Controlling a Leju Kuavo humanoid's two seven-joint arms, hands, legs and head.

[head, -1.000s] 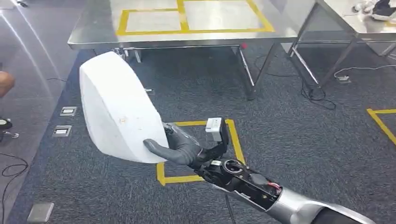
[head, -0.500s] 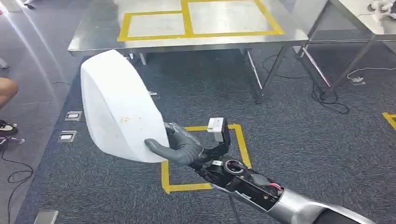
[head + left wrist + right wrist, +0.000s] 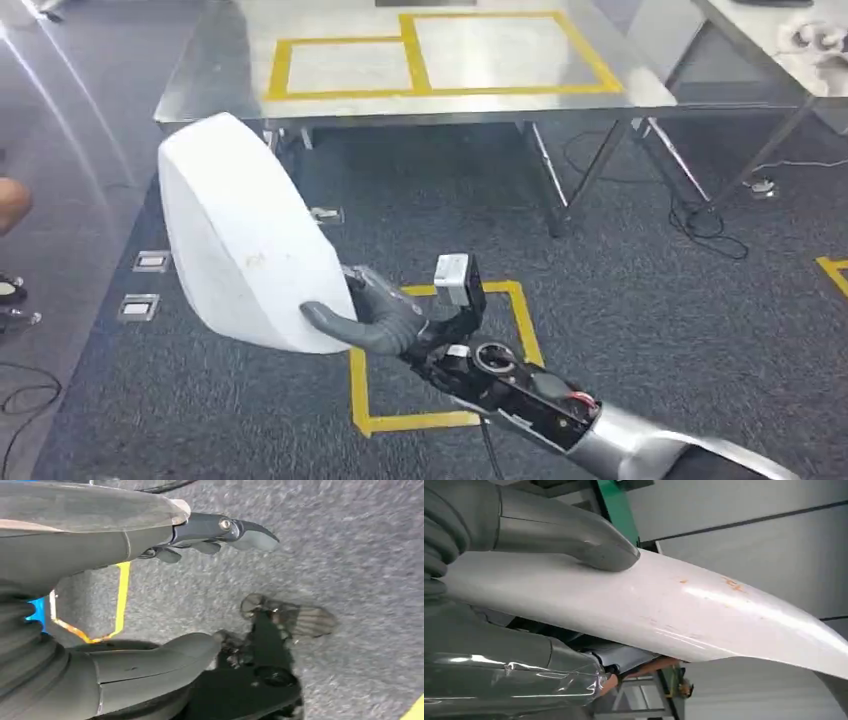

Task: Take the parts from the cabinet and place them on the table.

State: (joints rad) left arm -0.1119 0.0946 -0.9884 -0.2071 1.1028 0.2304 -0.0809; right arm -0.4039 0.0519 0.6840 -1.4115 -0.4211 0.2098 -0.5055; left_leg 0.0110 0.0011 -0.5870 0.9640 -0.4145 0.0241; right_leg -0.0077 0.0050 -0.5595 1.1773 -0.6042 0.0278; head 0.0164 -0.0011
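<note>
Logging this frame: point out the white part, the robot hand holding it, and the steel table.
white part (image 3: 240, 235), head view, broad face
right robot hand (image 3: 375, 318), head view, palm
steel table (image 3: 215, 85), head view, bare top
</note>
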